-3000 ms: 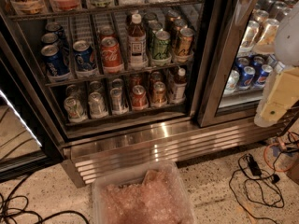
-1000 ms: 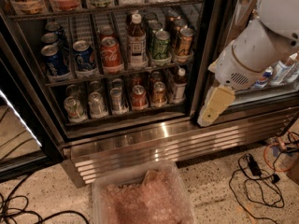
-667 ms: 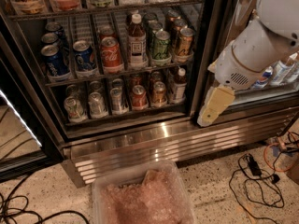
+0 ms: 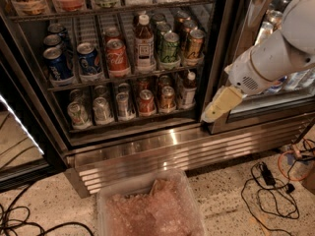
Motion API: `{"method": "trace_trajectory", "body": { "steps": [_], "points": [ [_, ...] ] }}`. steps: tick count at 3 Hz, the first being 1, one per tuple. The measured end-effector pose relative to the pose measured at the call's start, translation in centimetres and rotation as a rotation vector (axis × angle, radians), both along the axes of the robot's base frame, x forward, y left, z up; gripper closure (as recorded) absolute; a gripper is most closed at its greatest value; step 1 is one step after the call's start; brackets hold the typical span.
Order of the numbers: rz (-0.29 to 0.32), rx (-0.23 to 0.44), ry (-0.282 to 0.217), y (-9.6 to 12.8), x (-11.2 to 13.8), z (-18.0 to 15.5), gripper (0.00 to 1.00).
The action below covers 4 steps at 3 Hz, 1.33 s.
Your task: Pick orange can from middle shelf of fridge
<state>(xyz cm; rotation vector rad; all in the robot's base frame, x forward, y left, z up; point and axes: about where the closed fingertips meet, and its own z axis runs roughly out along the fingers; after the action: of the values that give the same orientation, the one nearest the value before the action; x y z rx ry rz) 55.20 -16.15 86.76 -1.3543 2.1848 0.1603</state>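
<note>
Hanging by the right frame of the fridge point(image 4: 172, 151), the end effector point(image 4: 219, 104) is below and apart from the orange can point(image 4: 193, 44) at the right end of the middle shelf point(image 4: 123, 75). Whether it is spread or closed cannot be told.

My arm point(image 4: 283, 45), thick and white, slopes from the upper right corner down to the left. Its rounded wrist point(image 4: 248, 77) sits at mid-height on the right. Below it my pale yellow gripper point(image 4: 210, 115) tapers and points down-left.

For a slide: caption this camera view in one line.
Cream gripper beside the dark-framed fridge, below-right of the amber-orange can on its middle wire shelf.
</note>
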Motion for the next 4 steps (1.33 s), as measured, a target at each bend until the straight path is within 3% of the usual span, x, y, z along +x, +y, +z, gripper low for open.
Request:
{"method": "trace_trajectory", "body": {
  "steps": [1,2,3,4],
  "points": [
    [-0.080,0.086,-0.043,0.2,2.5,-1.1,0.00],
    [-0.101,0.118,-0.099,0.8,4.7,-1.5,0.00],
    [-0.135,0.184,-0.109,1.4,6.9,-2.4,0.00],
    [-0.135,0.184,-0.109,1.4,6.9,-2.4,0.00]
  ]
}}
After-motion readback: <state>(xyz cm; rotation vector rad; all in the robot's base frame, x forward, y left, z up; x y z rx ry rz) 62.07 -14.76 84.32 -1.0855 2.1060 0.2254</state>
